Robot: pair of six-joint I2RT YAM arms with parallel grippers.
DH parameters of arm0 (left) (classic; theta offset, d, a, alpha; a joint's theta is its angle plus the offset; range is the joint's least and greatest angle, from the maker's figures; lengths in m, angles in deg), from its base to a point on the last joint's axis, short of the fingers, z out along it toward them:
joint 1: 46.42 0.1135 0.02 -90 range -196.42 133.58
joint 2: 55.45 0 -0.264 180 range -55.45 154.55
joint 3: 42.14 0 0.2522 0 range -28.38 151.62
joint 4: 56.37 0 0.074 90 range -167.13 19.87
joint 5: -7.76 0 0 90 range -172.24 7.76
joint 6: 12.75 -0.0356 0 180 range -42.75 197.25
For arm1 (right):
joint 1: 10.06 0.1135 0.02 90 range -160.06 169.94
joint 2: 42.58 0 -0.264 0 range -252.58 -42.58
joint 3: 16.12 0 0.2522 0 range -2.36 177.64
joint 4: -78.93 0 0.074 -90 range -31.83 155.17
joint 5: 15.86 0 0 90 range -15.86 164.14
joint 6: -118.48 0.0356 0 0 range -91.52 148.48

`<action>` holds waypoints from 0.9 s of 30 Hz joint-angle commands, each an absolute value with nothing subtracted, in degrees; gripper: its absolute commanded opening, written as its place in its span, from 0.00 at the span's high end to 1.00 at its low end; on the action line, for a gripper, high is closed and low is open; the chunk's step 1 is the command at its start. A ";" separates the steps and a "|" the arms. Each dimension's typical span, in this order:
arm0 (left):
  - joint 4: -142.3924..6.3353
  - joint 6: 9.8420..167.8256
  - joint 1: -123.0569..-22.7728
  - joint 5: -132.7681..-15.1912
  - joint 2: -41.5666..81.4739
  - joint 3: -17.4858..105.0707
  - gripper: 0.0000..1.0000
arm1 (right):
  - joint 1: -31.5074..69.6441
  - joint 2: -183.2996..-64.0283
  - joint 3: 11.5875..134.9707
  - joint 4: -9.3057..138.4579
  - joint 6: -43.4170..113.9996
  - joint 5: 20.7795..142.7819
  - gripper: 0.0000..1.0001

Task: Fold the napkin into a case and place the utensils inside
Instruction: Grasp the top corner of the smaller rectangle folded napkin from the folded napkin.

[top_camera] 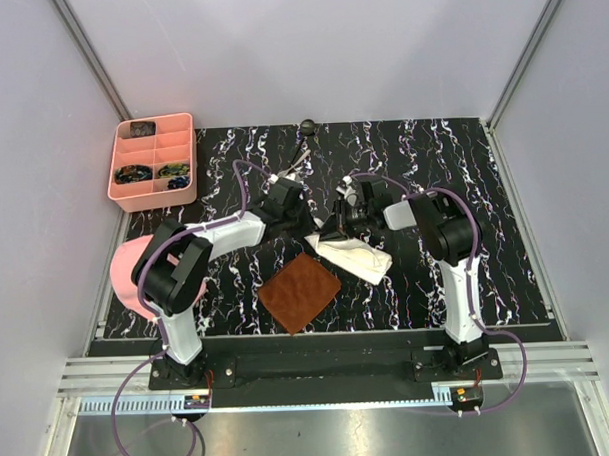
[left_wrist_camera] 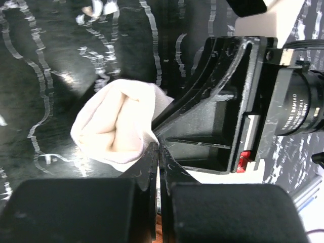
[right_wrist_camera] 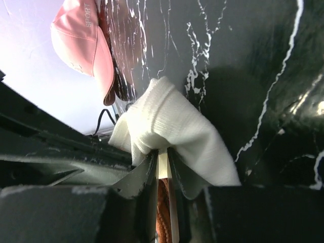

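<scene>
You had the napkin (top_camera: pixel 358 256) bunched on the surface (top_camera: pixel 485 232), both tools on it.
It lay just beyond the brown mat (top_camera: pixel 300 291), long axis trailing toward your right arm; the left tool (left_wrist_camera: pixel 158 148) was pressed shut on one edge, the right tool (right_wrist_camera: pixel 163 161) pinched a fold facing it.

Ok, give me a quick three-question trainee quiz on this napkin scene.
1. True or false: the left tool and the right tool both pinch the napkin.
2. Which lies nearest the arm bases? A pink tray, B brown mat, C napkin.
3. Fill in: the pink cap lies beside the ____ arm.
Key: 1 true; 2 B; 3 left.
</scene>
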State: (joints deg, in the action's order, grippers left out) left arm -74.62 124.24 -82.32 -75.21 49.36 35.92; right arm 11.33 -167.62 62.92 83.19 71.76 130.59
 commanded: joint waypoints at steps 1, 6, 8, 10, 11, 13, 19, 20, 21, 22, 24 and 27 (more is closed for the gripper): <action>-70.75 125.51 -80.88 -75.56 48.44 34.38 1.00 | 10.51 -167.92 64.45 86.69 72.68 132.41 0.80; -72.42 123.05 -79.99 -76.08 47.91 35.87 0.71 | 8.75 -164.41 62.17 85.21 72.25 132.76 0.73; -71.72 122.78 -79.99 -76.53 45.54 34.65 0.57 | 7.96 -162.12 61.19 84.25 71.90 132.50 0.70; -72.15 121.99 -79.99 -77.14 43.26 34.29 0.52 | 7.70 -160.28 60.31 83.29 71.37 132.24 0.68; -72.41 121.73 -79.99 -77.40 42.55 34.12 0.49 | 7.61 -159.92 60.22 82.84 70.93 132.24 0.66; -72.77 121.20 -79.99 -78.55 40.62 33.59 0.48 | 7.52 -159.65 60.13 82.49 70.75 131.71 0.65; -76.72 119.97 -79.38 -82.15 39.99 33.15 0.67 | 7.96 -163.33 62.42 81.87 70.49 130.83 0.80; -76.72 119.79 -79.11 -82.07 40.17 32.97 0.69 | 8.13 -163.95 62.68 81.96 70.49 130.92 0.82; -76.64 119.18 -78.41 -82.15 40.87 33.06 0.68 | 8.40 -164.22 62.95 82.48 70.66 131.00 0.82; -76.46 118.74 -77.97 -82.07 41.40 33.15 0.65 | 8.75 -164.66 63.03 82.66 70.75 130.66 0.83; -78.65 117.17 -76.48 -81.10 43.85 35.42 0.62 | 9.01 -165.10 63.47 83.10 71.19 130.65 0.84; -79.80 116.19 -75.42 -79.87 45.97 37.54 0.65 | 9.28 -165.28 63.65 83.54 71.72 130.39 0.87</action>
